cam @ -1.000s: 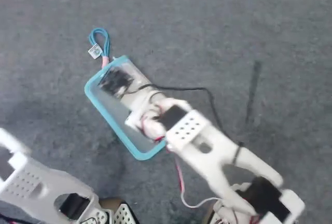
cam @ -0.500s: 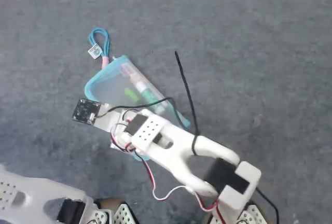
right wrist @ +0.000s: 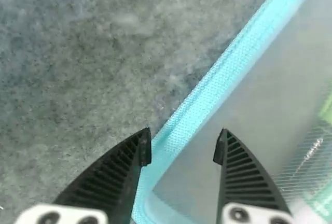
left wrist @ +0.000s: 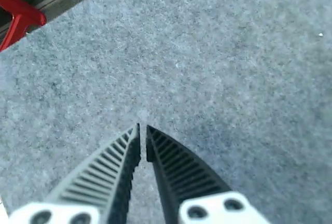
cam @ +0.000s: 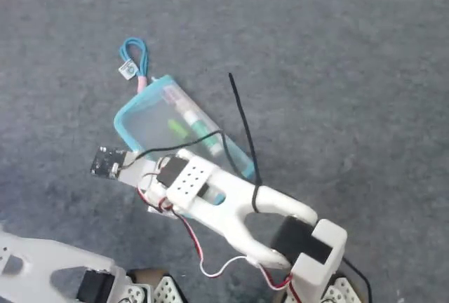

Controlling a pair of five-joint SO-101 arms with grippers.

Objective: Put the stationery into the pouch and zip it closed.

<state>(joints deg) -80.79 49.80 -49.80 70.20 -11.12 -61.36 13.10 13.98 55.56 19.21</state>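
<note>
The clear pouch (cam: 165,120) with a teal zip border lies slanted on the grey carpet, with a green pen (cam: 184,126) and other stationery inside. My right arm (cam: 210,191) stretches from the near right to the pouch's near-left edge. My right gripper (right wrist: 184,137) is open, its two black fingers set either side of the teal zip edge (right wrist: 228,73), with the clear pouch wall (right wrist: 275,84) on one side. My left gripper (left wrist: 142,129) is shut on nothing, low over bare carpet; its arm (cam: 42,268) sits at the near left.
A teal cord loop (cam: 133,52) with a small tag (cam: 128,70) trails from the pouch's far end. A black cable (cam: 242,124) rises from the right arm across the pouch's right side. Grey carpet (cam: 351,71) spreads all around.
The right arm swung from over the pouch's middle to its near-left edge, uncovering the stationery inside. The left arm drew back toward the near left corner.
</note>
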